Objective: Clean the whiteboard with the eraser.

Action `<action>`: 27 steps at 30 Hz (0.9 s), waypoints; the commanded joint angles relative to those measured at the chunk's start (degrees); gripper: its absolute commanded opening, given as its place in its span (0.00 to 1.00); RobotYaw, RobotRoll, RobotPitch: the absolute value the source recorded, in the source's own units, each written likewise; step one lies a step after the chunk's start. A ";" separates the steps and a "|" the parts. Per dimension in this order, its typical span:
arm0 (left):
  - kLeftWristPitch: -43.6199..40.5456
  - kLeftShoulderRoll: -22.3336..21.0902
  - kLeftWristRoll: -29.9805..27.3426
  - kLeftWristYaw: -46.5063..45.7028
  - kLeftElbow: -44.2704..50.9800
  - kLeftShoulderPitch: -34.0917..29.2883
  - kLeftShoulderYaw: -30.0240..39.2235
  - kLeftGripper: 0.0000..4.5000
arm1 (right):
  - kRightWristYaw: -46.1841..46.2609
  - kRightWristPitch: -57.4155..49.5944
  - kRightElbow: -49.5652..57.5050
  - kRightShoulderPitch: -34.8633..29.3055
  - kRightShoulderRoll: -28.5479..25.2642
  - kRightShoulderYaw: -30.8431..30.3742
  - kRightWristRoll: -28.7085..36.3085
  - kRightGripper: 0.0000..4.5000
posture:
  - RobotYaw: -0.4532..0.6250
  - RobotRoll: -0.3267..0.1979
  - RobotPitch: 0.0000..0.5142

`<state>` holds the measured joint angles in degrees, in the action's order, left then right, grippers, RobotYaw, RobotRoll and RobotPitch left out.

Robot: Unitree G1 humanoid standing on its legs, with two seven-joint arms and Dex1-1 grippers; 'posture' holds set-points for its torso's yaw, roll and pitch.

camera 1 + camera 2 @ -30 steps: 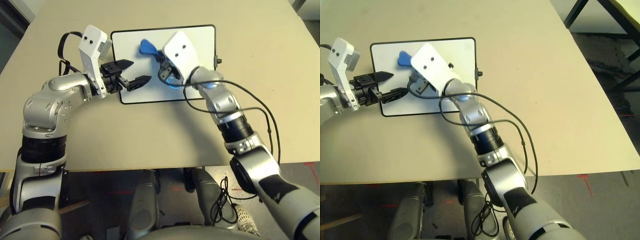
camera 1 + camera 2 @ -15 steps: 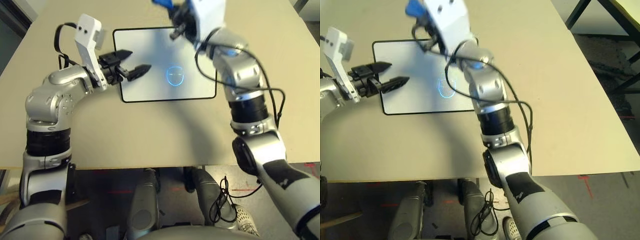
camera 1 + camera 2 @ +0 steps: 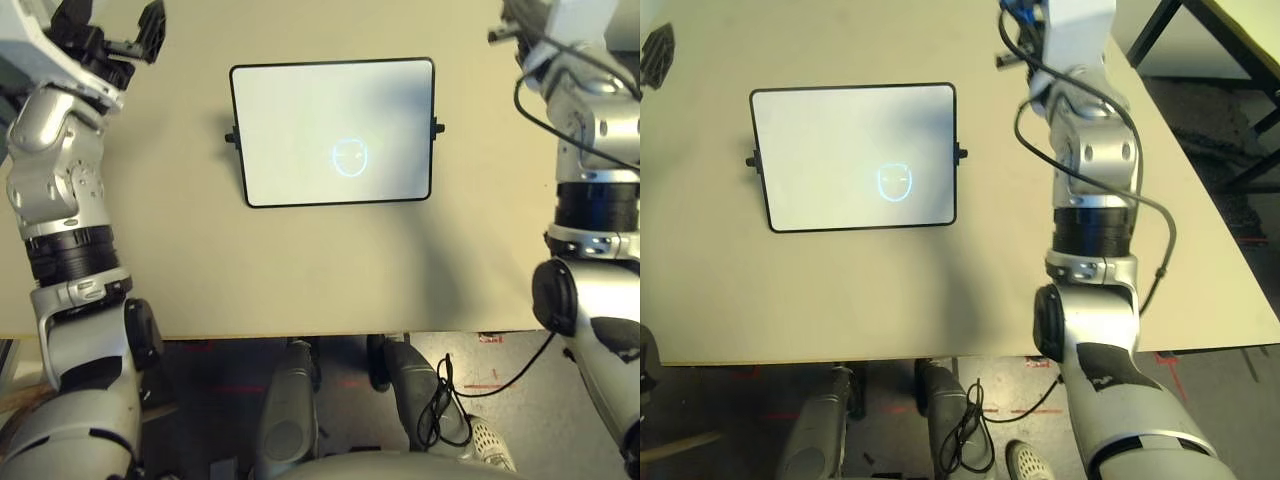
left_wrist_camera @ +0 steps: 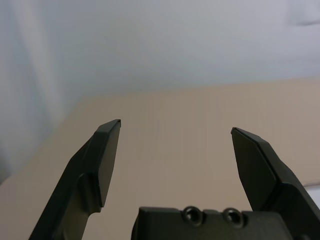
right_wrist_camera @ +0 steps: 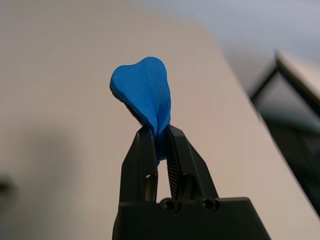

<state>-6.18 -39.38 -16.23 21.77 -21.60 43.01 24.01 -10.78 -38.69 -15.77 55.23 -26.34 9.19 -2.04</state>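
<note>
The right hand (image 5: 159,131) is pinching the blue eraser (image 5: 147,87) between nearly closed fingers at the whiteboard (image 3: 300,130)'s two o'clock, the left is gaping empty, and wiping seems finished, no remaining doodle calling for another pass.

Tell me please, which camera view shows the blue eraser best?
The right wrist view: the eraser stands out whole except where the right gripper pinches it. The right eye view has just a bit of blue at the right gripper, near the top edge.
</note>
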 commanded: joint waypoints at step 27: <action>-3.49 4.93 0.09 1.41 -0.12 -5.00 -5.07 1.00 | -1.70 -14.51 -0.35 -6.00 2.37 -1.38 3.61 0.79 | 0.48 0.62 0.47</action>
<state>-9.02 -34.35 -16.01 22.74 -22.19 37.63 19.30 -11.90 -51.55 -18.10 48.73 -23.12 6.15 0.25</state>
